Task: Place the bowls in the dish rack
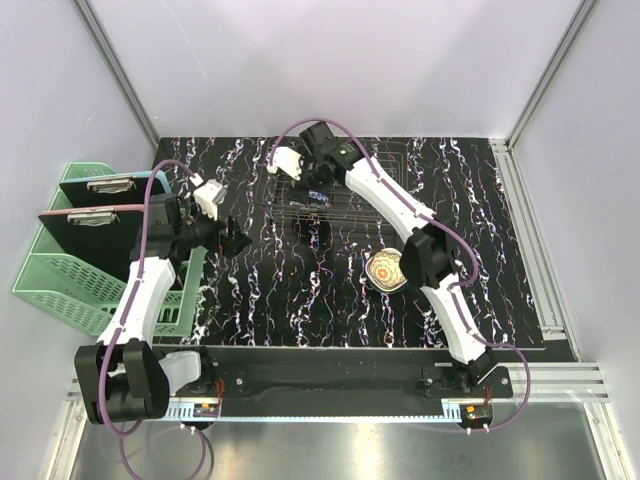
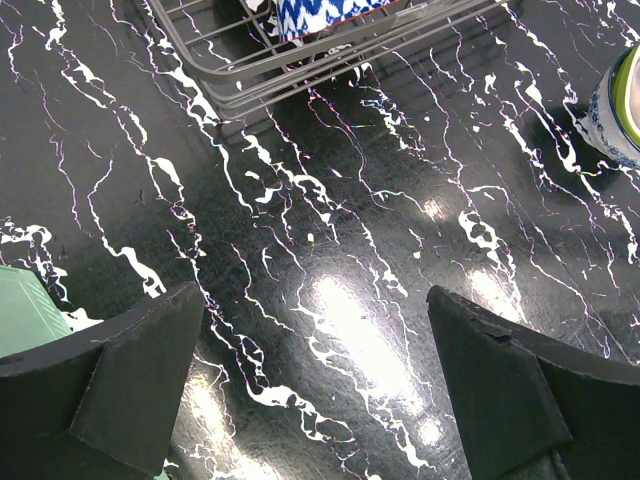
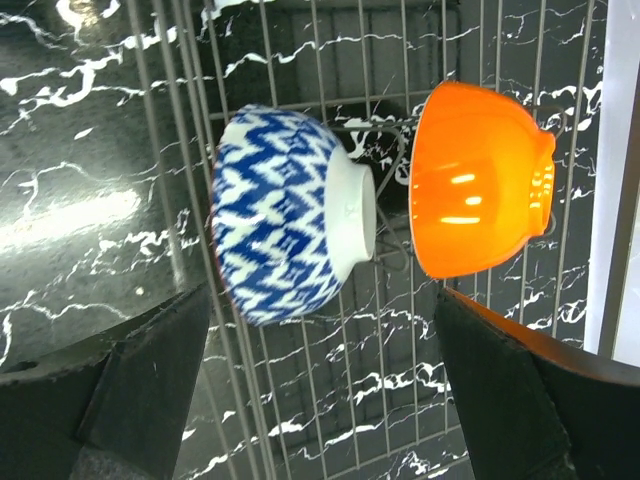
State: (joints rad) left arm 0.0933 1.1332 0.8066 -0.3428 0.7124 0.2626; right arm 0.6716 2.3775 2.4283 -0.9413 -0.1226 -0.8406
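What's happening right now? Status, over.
Left end effector, right end effector open, empty. Blue bowl, orange bowl in rack. Third bowl on table, beside right elbow.

The blue-and-white bowl point(image 3: 285, 215) and orange bowl point(image 3: 480, 180) stand on edge in the dish rack point(image 1: 288, 205); floral bowl point(image 1: 385, 270) sits outside it.

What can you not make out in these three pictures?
1. Top view: bowls in the dish rack, mostly covered by the right arm.
2. Top view: floral bowl, right side under that arm's elbow.
3. Left wrist view: green-rimmed bowl, cut off by the right edge.
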